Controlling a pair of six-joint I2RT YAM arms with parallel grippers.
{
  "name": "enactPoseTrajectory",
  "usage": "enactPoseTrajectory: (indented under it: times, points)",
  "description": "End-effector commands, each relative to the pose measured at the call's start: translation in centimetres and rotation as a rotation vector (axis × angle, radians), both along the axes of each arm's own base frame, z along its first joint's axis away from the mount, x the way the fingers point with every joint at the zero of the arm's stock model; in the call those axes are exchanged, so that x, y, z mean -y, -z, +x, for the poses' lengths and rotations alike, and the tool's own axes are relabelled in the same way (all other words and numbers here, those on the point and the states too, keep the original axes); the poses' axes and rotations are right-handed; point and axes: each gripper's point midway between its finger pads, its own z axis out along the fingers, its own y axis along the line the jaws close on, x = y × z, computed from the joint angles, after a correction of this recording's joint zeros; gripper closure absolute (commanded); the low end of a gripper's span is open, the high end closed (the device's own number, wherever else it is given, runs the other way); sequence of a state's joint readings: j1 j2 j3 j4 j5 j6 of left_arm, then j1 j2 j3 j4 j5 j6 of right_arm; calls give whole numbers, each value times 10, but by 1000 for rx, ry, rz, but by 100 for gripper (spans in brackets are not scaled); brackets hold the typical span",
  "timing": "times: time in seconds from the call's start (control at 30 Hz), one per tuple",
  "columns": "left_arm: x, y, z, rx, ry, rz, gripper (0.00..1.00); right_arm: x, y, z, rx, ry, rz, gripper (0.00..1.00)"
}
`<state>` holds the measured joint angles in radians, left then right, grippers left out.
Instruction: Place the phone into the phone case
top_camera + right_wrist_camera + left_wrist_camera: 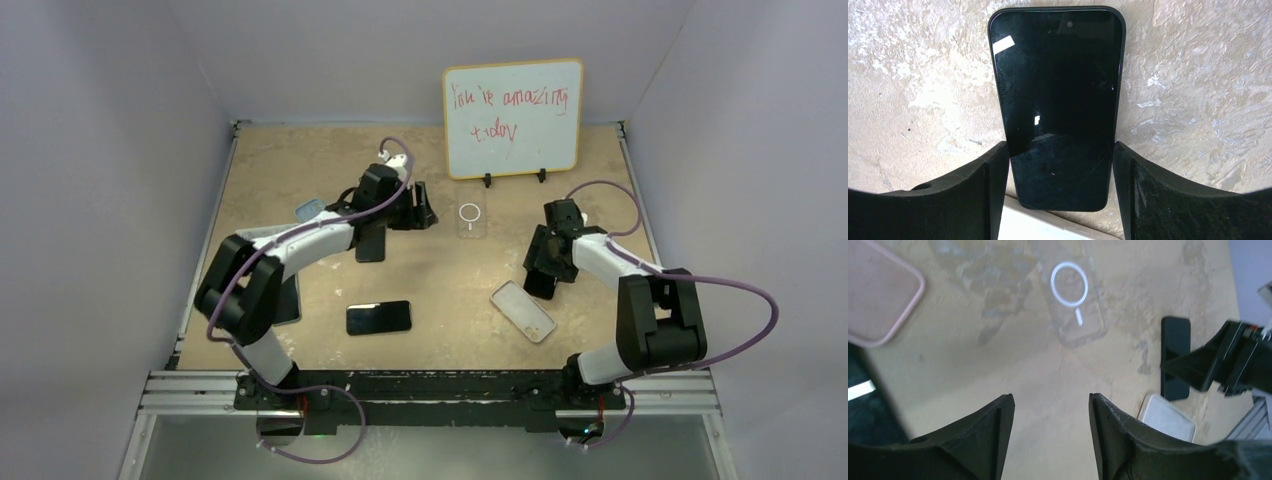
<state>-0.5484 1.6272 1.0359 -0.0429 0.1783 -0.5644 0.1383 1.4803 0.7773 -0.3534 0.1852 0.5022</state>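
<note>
A black phone [1058, 100] lies screen up on the table; it also shows in the top view [540, 287] and the left wrist view [1175, 340]. My right gripper [1060, 150] is closed on the phone, one finger against each long edge of its lower half. A white phone case [1048, 225] lies just beyond the phone's near end, and shows in the top view [523, 311]. My left gripper [1050, 400] is open and empty above bare table, short of a clear case with a white ring [1073, 300].
A second black phone [379, 317] lies near the front centre. A light blue case [308, 209] lies at the left and a pink case [878, 295] shows in the left wrist view. A dark slab [370, 243] lies under my left arm. A whiteboard [513, 118] stands at the back.
</note>
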Motion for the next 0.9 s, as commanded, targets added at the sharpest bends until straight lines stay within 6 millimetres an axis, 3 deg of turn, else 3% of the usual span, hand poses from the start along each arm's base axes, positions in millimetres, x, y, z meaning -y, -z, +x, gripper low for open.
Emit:
enactPoseTrajectory:
  times: [0.0,0.23,0.37,0.47,0.7,0.87]
  points:
    - [36,-28,52,109,-71,-79,43,-6,-6,-3,27,8,41,37]
    - [52,0,80,122,-153,-89,53,-11,-6,-4,30,-11,69,38]
    - [64,9,85,94,-164,-101,60,-12,-9,-2,45,-25,68,38]
    - [80,11,86,105,-127,-84,60,-10,-8,-1,48,-18,62,38]
    - [88,43,92,65,-145,-31,61,-12,-11,2,48,-16,71,39]
    - [96,55,95,52,-134,-6,61,-13,-16,2,67,-12,79,39]
